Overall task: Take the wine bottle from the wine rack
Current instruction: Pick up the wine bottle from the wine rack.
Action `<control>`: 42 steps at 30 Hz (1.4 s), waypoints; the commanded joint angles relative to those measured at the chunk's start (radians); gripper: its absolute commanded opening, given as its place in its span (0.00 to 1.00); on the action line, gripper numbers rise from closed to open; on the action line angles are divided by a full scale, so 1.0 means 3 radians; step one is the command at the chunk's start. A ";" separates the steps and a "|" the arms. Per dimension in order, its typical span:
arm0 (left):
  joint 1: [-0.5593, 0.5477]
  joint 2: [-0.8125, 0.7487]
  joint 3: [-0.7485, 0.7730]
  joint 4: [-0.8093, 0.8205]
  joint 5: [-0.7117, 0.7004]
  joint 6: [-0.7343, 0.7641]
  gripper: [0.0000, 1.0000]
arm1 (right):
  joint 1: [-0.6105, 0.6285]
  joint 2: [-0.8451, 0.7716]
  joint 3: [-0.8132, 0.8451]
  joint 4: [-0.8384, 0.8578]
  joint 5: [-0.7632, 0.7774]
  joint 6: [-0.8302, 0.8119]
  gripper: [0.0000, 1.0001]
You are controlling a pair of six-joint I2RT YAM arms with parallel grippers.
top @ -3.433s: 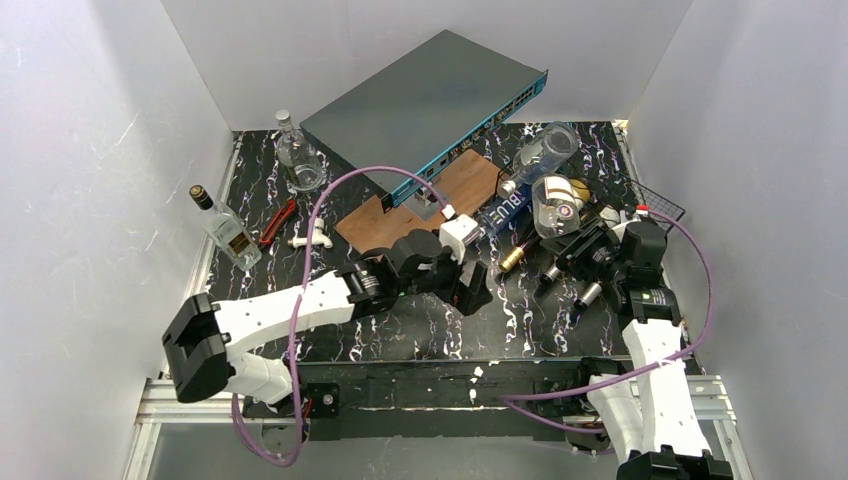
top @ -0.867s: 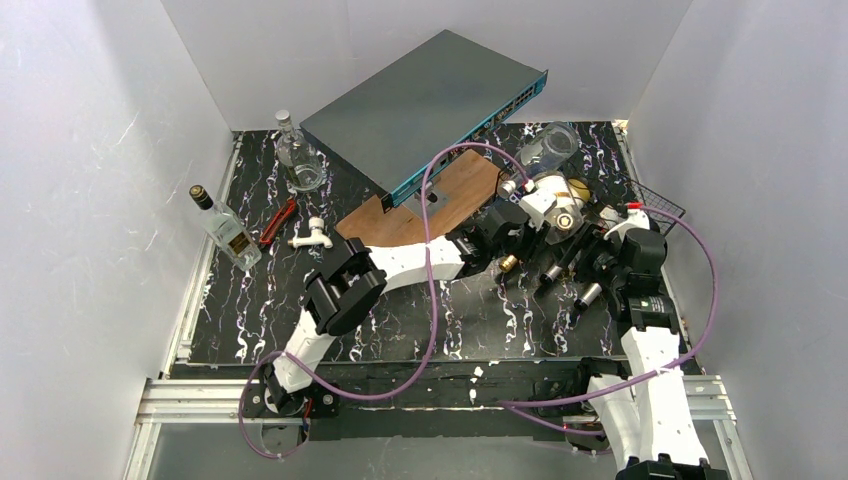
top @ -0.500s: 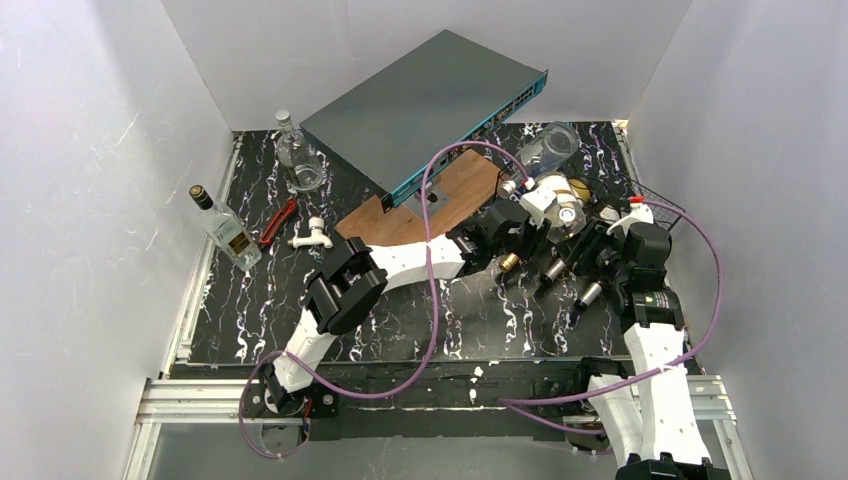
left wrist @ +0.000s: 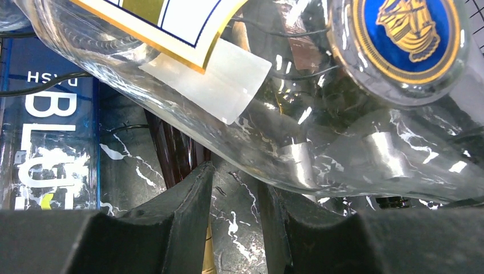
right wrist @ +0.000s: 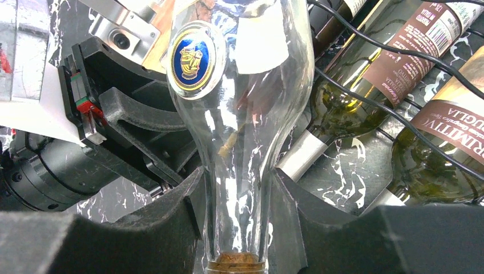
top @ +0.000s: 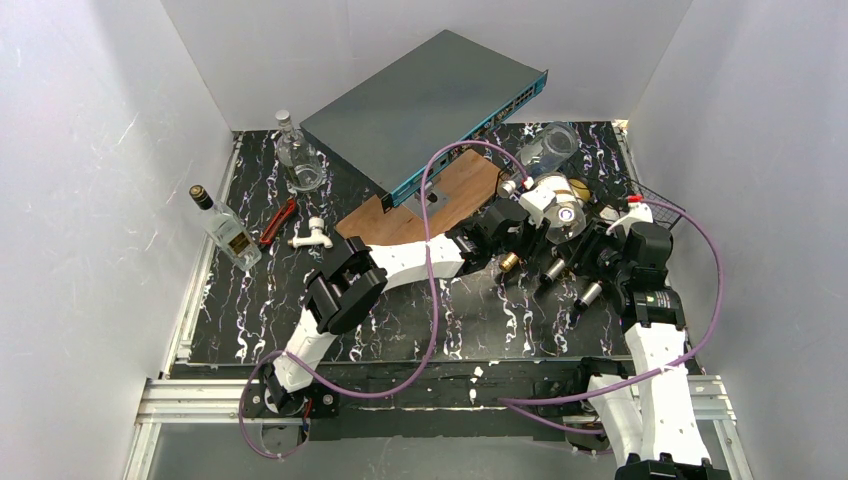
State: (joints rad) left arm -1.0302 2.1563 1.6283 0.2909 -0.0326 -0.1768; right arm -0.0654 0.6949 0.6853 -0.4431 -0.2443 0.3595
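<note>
right gripper (right wrist: 237, 182) pinches the bottle (right wrist: 240, 103) by its neck, lower centre of its wrist view; the bottle lies on the rack (top: 660, 207), centre right of the top view. left gripper (left wrist: 234, 188), partly shut, sits just beside it. lift slowly, leaving neighbouring bottles (right wrist: 365, 85) still.

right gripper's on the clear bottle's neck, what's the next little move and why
Probably lift the neck slightly and draw the clear bottle toward the near edge: the right gripper clamps its neck, and it rests among other bottles on the wine rack.
</note>
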 commanded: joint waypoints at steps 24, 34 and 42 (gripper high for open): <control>0.0015 -0.0191 -0.0042 0.0265 0.0071 -0.0029 0.33 | -0.0002 -0.0153 0.0185 -0.0040 -0.0224 -0.0195 0.14; 0.0018 -0.0168 -0.0070 0.0295 0.0012 -0.0045 0.33 | -0.0002 -0.0234 0.0030 -0.0085 -0.0253 -0.0307 0.36; 0.0018 -0.0130 -0.0050 0.0298 0.0011 -0.0075 0.33 | -0.0002 -0.0217 0.0031 -0.0067 -0.0252 -0.0314 0.45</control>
State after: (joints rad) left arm -1.0298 2.1563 1.6032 0.3279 -0.0116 -0.1867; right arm -0.0719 0.6437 0.6895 -0.4915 -0.2600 0.2806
